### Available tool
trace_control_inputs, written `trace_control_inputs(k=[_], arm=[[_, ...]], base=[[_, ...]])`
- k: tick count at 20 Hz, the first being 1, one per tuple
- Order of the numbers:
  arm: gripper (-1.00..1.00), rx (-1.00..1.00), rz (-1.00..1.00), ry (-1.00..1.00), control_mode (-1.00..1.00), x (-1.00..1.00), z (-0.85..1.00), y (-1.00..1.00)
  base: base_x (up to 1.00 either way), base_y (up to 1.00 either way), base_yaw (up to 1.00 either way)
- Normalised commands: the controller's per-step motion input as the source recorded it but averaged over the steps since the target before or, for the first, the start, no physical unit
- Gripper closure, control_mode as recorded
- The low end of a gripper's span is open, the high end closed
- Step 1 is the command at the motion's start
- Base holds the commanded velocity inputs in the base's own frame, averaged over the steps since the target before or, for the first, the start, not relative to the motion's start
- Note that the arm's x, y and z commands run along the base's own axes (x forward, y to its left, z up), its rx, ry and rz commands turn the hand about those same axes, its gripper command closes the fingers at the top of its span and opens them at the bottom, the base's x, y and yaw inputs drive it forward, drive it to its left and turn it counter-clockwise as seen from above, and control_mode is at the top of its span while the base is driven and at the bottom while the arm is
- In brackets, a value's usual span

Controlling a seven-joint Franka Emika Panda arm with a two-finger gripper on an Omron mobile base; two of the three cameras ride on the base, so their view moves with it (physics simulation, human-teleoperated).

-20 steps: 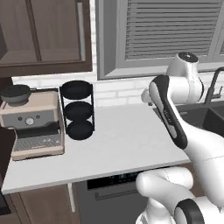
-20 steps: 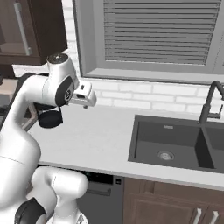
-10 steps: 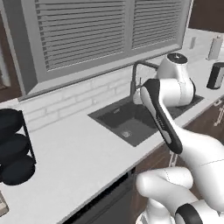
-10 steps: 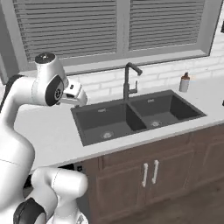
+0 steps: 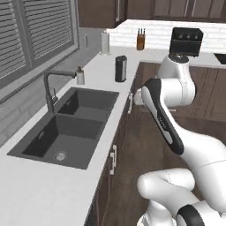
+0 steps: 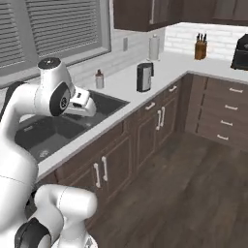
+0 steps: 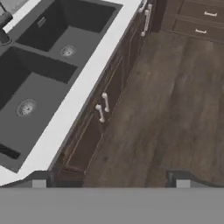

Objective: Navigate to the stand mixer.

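Stand mixer out of view, not on the counters seen here; claw [image 7: 110, 180] tips spread wide, empty.

base views share the sink [image 5: 66, 128]; hand view looks down.

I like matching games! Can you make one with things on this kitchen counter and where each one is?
Things:
1. tap
2. knife block
3. paper towel roll
4. soap bottle

Places:
A. by the far tiled wall
B. behind the sink, arching over it
C. in the counter's corner, past the window
D. on the counter just past the sink

Pairs: 1-B, 2-A, 3-C, 4-D
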Motion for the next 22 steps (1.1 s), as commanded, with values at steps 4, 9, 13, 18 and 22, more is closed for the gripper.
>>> trace_control_inputs(k=[4,9,13,18,22], arm=[[-1.0,0.0,0.0,0.0,1.0,0.0,0.0,0.0],[-1.0,0.0,0.0,0.0,1.0,0.0,0.0,0.0],[-1.0,0.0,0.0,0.0,1.0,0.0,0.0,0.0],[-1.0,0.0,0.0,0.0,1.0,0.0,0.0,0.0],[-1.0,0.0,0.0,0.0,1.0,0.0,0.0,0.0]], base=[[0.0,-0.18,-0.9],[0.0,-0.19,-0.9],[0.0,-0.19,-0.9],[0.0,-0.21,-0.89],[0.0,-0.17,-0.87]])
